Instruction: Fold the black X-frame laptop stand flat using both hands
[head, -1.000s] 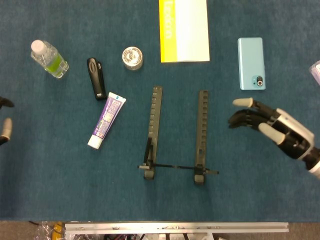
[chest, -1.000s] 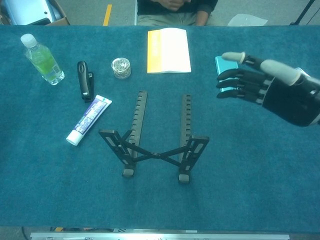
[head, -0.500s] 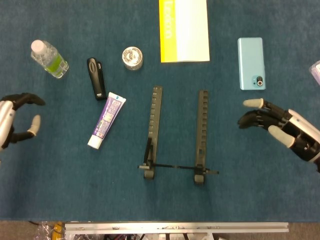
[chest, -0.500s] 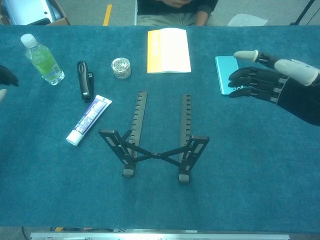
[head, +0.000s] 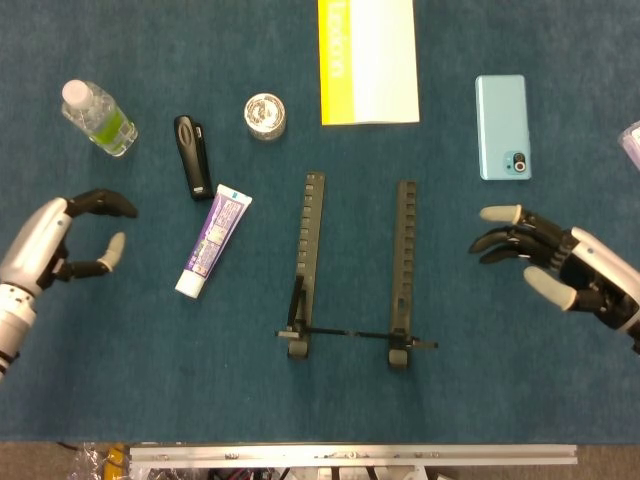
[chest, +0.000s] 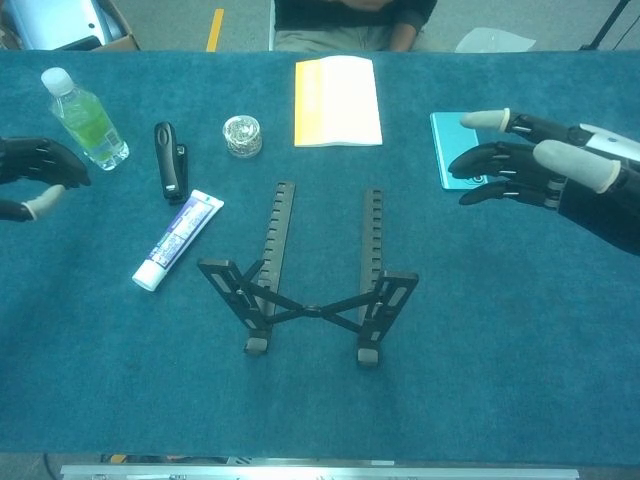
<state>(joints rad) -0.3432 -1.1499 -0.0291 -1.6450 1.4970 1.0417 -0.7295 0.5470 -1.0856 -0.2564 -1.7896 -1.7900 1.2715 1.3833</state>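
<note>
Both hands held empty, fingers spread: left hand (head: 62, 243) and right hand (head: 552, 262) flank the unfolded laptop stand (head: 352, 270), well apart.

Your black X-frame laptop stand (chest: 315, 280), standing unfolded mid-table, notched rails lying parallel, crossed struts rising at the near end

Matt black stand (chest: 310, 285), teal cloth (chest: 500, 350)

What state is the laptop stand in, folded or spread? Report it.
Spread. The laptop stand has its two notched rails apart and its X brace crossed open between them; neither the left hand nor the right hand touches it.
</note>
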